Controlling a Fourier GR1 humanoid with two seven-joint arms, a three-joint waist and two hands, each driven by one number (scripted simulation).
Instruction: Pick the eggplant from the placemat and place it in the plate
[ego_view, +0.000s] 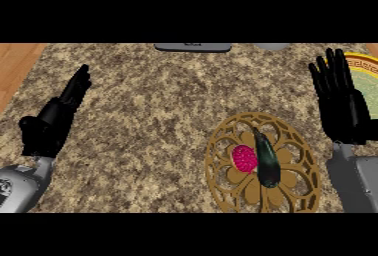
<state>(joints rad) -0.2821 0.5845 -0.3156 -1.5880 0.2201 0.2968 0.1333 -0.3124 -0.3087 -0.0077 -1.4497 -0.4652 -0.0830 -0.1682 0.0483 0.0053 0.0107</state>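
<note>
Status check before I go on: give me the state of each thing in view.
eggplant: lying on the placemat, not held
placemat: flat on the counter
pink item: on the placemat beside the eggplant
plate: partly hidden behind the right hand
left hand: open
right hand: open

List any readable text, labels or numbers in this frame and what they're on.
No readable text anywhere.
Grey object at the counter's far edge: a faint mark, too blurred to read.
Plate rim: a pattern, not lettering.
Placemat, eggplant: no marks.
</note>
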